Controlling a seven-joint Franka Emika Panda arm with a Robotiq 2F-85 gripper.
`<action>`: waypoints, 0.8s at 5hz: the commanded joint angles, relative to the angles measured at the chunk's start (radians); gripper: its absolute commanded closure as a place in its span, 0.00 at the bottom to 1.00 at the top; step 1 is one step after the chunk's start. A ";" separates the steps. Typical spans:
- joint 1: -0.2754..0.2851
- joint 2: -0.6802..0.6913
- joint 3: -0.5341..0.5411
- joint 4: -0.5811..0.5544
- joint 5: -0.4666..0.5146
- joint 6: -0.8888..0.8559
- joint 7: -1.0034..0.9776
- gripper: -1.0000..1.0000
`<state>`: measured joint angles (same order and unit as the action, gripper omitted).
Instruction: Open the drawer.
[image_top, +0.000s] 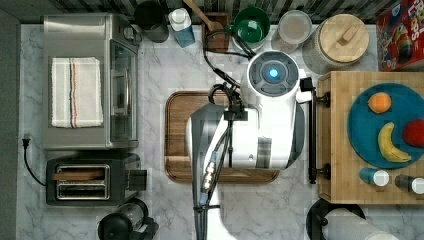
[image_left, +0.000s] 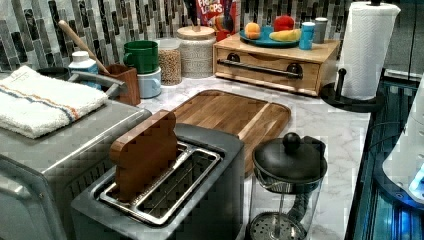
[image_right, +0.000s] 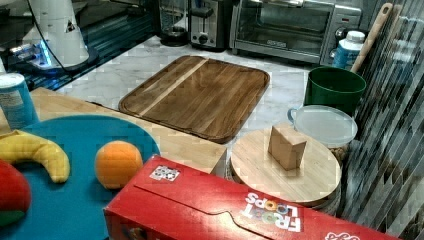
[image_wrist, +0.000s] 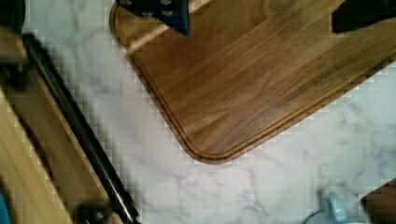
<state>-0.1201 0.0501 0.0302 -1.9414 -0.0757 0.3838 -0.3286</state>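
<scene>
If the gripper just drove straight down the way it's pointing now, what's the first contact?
Probably the dark walnut tray: the gripper points down at it, fingers open with nothing between. The drawer handle lies off to the side, not in line. Height above the tray is unclear.

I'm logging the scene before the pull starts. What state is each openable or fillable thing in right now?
drawer: shut, front flush with its box; bar handle untouched.
gripper: open, above the walnut tray, holding nothing.
toaster: a wooden toast slice stands in one slot; the other is empty.
toaster oven: door shut.
ceramic jar: wooden lid on.
French press: lid on.
</scene>
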 joint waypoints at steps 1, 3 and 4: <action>-0.045 -0.070 -0.049 -0.171 -0.094 0.101 -0.462 0.00; -0.054 -0.061 -0.103 -0.268 -0.168 0.304 -0.578 0.00; -0.087 -0.032 -0.115 -0.285 -0.150 0.382 -0.665 0.00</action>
<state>-0.2023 0.0190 -0.0551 -2.2031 -0.2283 0.7129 -0.8916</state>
